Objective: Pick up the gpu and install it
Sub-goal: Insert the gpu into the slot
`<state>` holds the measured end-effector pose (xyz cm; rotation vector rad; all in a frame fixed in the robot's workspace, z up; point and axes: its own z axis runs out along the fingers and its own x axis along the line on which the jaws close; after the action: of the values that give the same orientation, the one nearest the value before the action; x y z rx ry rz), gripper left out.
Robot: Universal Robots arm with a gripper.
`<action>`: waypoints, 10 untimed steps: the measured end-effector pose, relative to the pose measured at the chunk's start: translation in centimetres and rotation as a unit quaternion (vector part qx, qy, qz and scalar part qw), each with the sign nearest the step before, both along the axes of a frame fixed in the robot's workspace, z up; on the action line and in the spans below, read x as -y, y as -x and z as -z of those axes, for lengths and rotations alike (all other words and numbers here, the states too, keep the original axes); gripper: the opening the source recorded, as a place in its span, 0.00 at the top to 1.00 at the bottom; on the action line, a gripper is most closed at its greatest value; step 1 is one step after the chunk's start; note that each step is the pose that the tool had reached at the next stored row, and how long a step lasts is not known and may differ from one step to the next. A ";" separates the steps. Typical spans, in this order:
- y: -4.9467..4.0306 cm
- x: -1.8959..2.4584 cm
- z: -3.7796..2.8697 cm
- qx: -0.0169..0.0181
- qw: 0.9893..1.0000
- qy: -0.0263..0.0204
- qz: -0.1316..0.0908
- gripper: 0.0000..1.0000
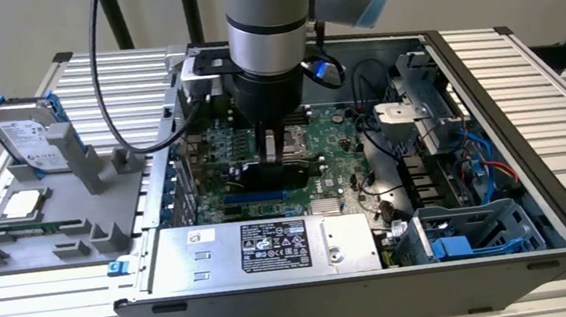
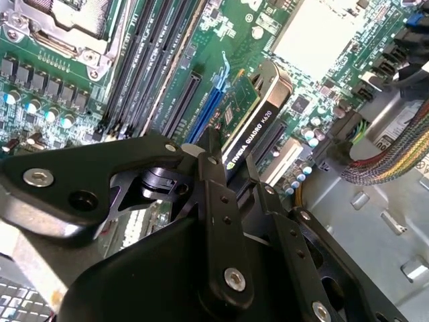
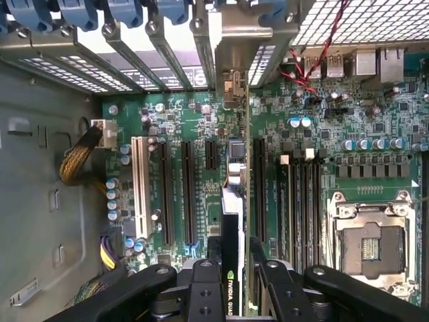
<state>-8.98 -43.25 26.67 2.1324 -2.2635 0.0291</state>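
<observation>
My gripper (image 1: 276,150) reaches down into the open computer case (image 1: 532,124) and is shut on the gpu (image 1: 275,178), a thin card with a black cooler. In both wrist views the card stands on edge between the two black fingers (image 2: 216,181), just above the green motherboard (image 3: 174,114). The gpu (image 2: 251,114) runs beside a blue expansion slot (image 2: 204,111). The gpu (image 3: 231,201) lines up with the row of long slots, its silver bracket end toward the rear slot covers (image 3: 228,80). Whether it is seated in a slot is hidden by the gripper (image 3: 231,265).
The exterior view's left holds a grey fixture (image 1: 59,229) with a silver hard drive with blue rails (image 1: 22,134) and a memory stick (image 1: 38,228). Inside the case are the power supply (image 1: 261,247), drive cage (image 1: 470,237), cables (image 1: 484,161), CPU socket (image 3: 372,245) and memory slots (image 3: 301,201).
</observation>
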 end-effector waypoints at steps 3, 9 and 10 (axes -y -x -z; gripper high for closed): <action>0.06 0.09 0.13 0.000 1.000 0.000 0.000 1.00; 0.55 0.10 0.34 0.000 1.000 0.000 0.001 1.00; 0.57 0.10 0.39 0.000 1.000 0.000 0.001 1.00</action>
<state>-9.55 -43.36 26.28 2.1304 -2.2652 0.0291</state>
